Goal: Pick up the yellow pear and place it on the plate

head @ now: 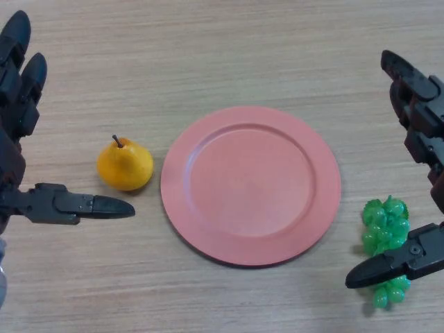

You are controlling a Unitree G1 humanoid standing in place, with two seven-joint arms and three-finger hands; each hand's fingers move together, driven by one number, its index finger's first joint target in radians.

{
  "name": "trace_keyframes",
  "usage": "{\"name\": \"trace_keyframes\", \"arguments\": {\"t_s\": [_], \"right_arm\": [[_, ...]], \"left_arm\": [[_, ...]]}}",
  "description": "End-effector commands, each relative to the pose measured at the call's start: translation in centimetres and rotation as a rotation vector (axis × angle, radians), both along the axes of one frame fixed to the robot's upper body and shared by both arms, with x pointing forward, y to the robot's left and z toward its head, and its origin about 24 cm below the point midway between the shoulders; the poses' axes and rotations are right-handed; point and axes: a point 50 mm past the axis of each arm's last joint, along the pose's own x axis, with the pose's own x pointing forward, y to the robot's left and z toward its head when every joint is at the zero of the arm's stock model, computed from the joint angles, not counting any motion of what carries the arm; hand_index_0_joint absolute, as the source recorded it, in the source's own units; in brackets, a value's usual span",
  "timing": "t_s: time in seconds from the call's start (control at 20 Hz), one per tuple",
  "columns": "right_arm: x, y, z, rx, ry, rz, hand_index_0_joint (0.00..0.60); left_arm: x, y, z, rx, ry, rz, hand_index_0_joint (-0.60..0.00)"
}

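Pear (125, 165) sits on tabletop (229, 41), just beside plate (250, 185) at its 9 o'clock. Left hand (21, 139) fingers wide, empty, beside it. Right hand (416, 201) idle, spread. Close around pear's belly, lift clear of rim.

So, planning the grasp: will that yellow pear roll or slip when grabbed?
The yellow pear looks rounded and smooth, so it may roll if nudged and slip in a loose pinch. It probably keeps its shape. The left hand is open beside it, not touching.
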Motion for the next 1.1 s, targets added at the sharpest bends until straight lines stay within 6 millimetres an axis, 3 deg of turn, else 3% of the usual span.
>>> {"name": "trace_keyframes", "arguments": {"t_s": [0.05, 0.35, 0.95, 1.1], "right_arm": [[-1.1, 0.0, 2.5, -0.008, -0.175, 0.002, 0.000], [-1.5, -0.1, 2.5, -0.018, -0.171, -0.001, 0.000], [-1.9, -0.9, 2.3, -0.030, -0.169, -0.046, 0.000], [-2.0, -1.2, 2.3, -0.025, -0.168, -0.050, 0.000]], "left_arm": [[-1.1, 0.7, 2.6, 0.086, -0.175, 0.027, 0.000], [0.3, 1.6, 1.4, 0.073, -0.140, 0.057, 0.000], [7.4, 2.2, -4.9, 0.105, -0.024, 0.137, 0.000], [9.1, 2.0, -5.6, 0.092, 0.012, 0.129, 0.000]]}}
